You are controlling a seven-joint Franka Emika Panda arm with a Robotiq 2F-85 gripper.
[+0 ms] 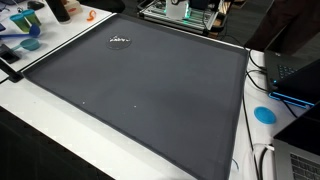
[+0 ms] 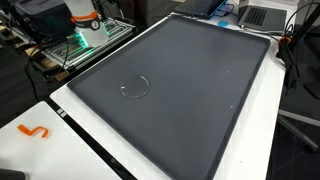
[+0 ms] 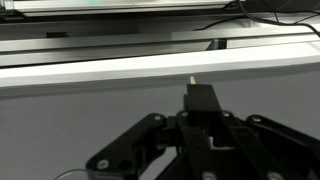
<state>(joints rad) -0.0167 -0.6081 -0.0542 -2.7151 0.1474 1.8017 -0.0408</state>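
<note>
In the wrist view my gripper is closed on a thing, its two dark fingers held apart with a dark block seen between them. It hangs over a dark grey mat, pointing toward the mat's far edge and the white table rim. The block's tiny white tip shows just past the fingertips. In both exterior views the mat is bare apart from a thin clear ring. The gripper itself hardly appears in either exterior view.
The robot's base stand sits beyond one mat edge. Blue containers, a dark bottle and an orange piece lie off the mat. A laptop, a blue disc and cables crowd another side.
</note>
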